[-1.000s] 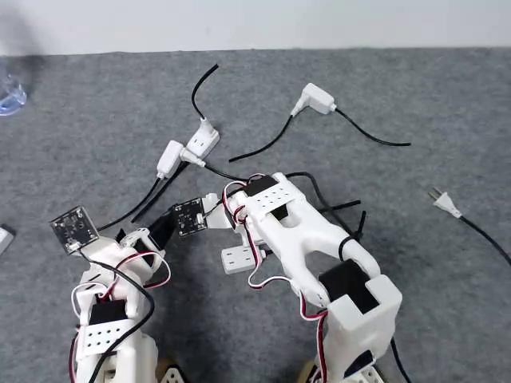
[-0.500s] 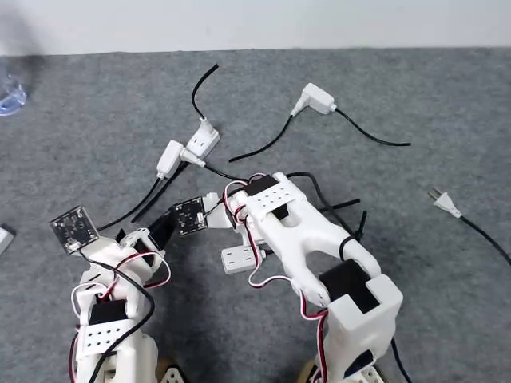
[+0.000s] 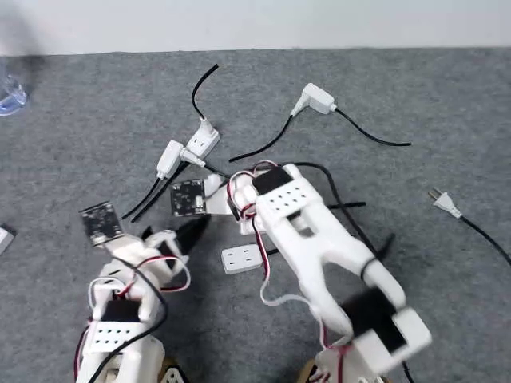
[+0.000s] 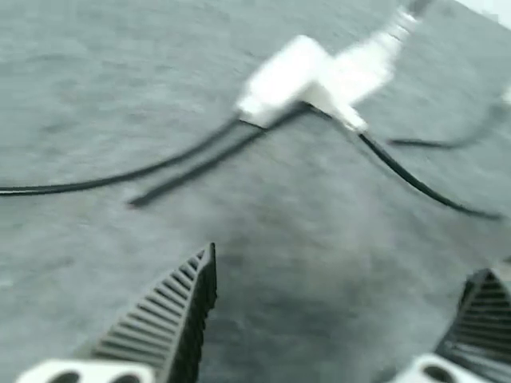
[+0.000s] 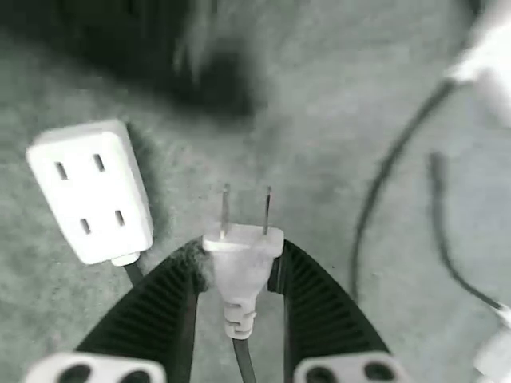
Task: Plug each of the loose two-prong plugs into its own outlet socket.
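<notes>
The right gripper (image 5: pixel 239 259) pinches a white two-prong plug (image 5: pixel 241 254) by its body between two black fingers (image 5: pixel 168 307). The prongs point away from the wrist and the plug's cord runs back between the fingers. Just to the side of the plug, not touching it, a white outlet block (image 5: pixel 89 191) lies flat on the grey carpet (image 5: pixel 335 96) with its slots facing up. From above, the outlet block (image 3: pixel 242 258) lies between the two arms, on the near side of the right arm (image 3: pixel 319 239), which leans over the middle of the carpet.

The left gripper (image 4: pixel 339 315) hangs over bare carpet with its jaws spread wide and nothing between them. Beyond it lie a white cord socket (image 4: pixel 283 76) and a second plug (image 4: pixel 363 64), end to end and touching, with black cords trailing off to both sides. In the high view this cord socket (image 3: pixel 170 157) and second plug (image 3: pixel 204 140) lie far of the left arm (image 3: pixel 128 295), left of centre.

Farther off, near the far middle of the carpet, lies a white adapter (image 3: pixel 318 100) with its own black cord. At the right, well apart from both arms, a loose plug (image 3: pixel 443 201) lies on the carpet, its cord running toward the near right edge.
</notes>
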{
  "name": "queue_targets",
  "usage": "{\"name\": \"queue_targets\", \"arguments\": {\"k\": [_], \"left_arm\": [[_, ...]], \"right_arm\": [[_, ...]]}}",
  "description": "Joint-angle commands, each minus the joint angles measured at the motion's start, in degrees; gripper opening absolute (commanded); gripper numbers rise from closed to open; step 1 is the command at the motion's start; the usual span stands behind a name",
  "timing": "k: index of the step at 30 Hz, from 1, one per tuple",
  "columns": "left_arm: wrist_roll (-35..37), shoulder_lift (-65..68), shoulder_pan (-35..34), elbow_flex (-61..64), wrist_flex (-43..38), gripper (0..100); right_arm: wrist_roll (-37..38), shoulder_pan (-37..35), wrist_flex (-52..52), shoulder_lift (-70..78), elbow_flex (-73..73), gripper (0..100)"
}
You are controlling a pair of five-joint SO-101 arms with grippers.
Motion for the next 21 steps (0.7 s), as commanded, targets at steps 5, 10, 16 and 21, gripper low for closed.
{"name": "queue_targets", "arguments": {"k": [5,10,16,21], "left_arm": [[-0.26,-0.53,8.44,-1.8,-9.67,44],[-0.26,-0.53,10.81,-0.84,-9.93,44],[-0.26,-0.53,10.64,-0.57,-9.76,44],[-0.26,-0.53,10.64,-0.57,-9.85,44]], "right_arm": [[-5.1,-4.35,6.37,-12.62,-3.52,0.8],[-6.86,-5.05,7.25,-14.11,-3.52,0.8],[-7.03,-5.05,10.59,-18.07,-3.52,0.8],[-7.03,-5.05,13.49,-23.34,-3.52,0.8]]}}
